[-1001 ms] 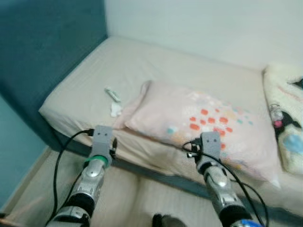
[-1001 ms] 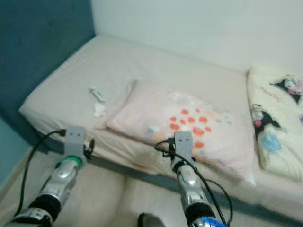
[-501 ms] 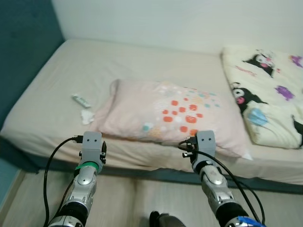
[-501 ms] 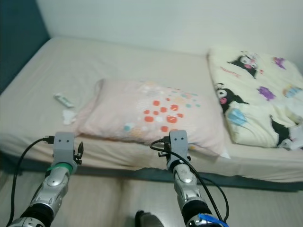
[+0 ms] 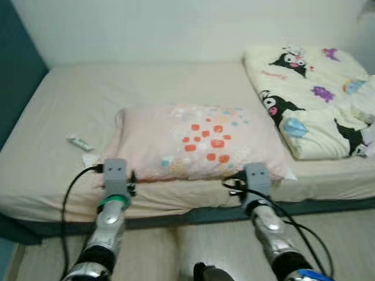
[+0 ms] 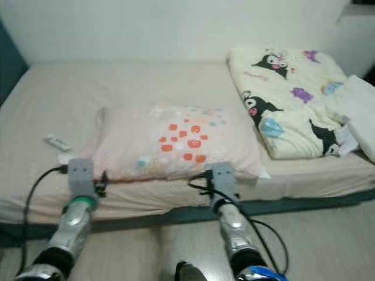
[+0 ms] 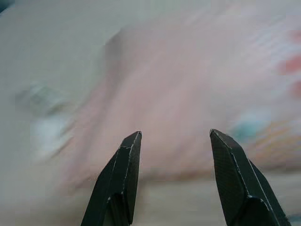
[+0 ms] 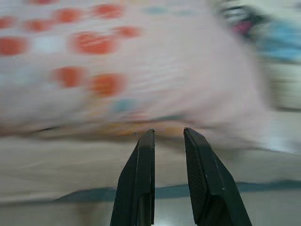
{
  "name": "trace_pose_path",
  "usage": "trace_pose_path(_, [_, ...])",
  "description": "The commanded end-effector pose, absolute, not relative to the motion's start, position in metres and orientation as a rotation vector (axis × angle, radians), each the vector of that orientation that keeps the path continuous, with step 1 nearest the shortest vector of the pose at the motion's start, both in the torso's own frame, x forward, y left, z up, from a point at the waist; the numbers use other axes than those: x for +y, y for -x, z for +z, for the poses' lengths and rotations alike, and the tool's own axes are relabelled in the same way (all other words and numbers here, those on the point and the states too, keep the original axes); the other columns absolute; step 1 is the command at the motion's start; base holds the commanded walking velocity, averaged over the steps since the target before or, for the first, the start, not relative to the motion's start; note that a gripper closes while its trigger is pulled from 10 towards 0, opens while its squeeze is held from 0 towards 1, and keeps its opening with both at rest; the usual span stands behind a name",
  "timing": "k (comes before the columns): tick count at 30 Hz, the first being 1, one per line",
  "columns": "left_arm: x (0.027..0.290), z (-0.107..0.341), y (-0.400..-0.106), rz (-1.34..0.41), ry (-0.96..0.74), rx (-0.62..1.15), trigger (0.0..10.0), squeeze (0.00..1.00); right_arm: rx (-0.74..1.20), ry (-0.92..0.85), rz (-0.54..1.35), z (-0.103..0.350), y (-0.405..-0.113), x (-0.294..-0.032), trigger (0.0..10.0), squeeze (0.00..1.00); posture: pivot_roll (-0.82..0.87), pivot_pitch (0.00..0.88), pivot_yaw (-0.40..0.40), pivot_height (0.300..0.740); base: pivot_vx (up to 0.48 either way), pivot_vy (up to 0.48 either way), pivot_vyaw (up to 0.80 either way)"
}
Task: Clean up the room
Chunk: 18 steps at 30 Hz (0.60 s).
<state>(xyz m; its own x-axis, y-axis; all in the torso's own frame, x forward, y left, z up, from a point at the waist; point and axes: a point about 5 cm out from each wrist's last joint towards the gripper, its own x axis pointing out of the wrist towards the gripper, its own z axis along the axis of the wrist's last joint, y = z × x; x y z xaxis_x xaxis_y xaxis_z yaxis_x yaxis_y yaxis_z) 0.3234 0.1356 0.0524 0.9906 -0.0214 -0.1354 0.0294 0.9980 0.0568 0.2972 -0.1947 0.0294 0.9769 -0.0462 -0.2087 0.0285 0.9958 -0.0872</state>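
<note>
We face a low bed [image 5: 70, 117] with a smooth beige sheet. A soft, rectangular pillow [image 5: 199, 140] in pale pink cloth, dotted with orange and teal squares, lies along its near edge. Beside it, toward our right, sits a folded cream blanket [image 5: 310, 99], plush-looking, printed with black cartoon figures. Near the pillow's left end lie a small slim tube-like item [image 5: 79, 142] and a crumpled white scrap [image 5: 91, 158], perhaps tissue; blur hides detail. Our left gripper [image 7: 171, 141] hangs before the pillow, its black tapered fingers spread wide, holding nothing. Our right gripper [image 8: 168, 134] has fingers nearly together, a narrow gap between, empty.
</note>
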Motion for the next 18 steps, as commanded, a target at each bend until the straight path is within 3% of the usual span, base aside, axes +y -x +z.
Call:
trace_pose_path(1, [0.135, 0.037, -0.314, -0.049, -0.093, 0.196, 10.0, 0.0, 0.224, 0.054, -0.066, 0.022, -0.289, -0.198, 10.0, 0.0, 0.01, 0.027, 0.075, 0.74, 0.0, 0.0, -0.47])
trace_pose_path(7, [0.127, 0.042, -0.315, -0.092, -0.076, 0.177, 10.0, 0.0, 0.231, 0.052, -0.092, 0.018, -0.28, -0.204, 10.0, 0.0, 0.0, 0.04, 0.082, 0.74, 0.0, 0.0, -0.08])
trace_pose_path(14, [0.153, 0.032, -0.308, -0.018, -0.12, 0.217, 10.0, 0.0, 0.242, 0.044, 0.038, 0.014, -0.282, -0.175, 10.0, 0.0, 0.03, 0.032, 0.052, 0.74, 0.0, 0.0, 0.0])
trace_pose_path(18, [0.148, 0.035, -0.309, -0.036, -0.107, 0.2, 10.0, 0.0, 0.233, 0.03, 0.049, 0.017, -0.285, -0.171, 10.0, 0.0, 0.04, 0.033, 0.033, 0.74, 0.0, 0.0, 0.0])
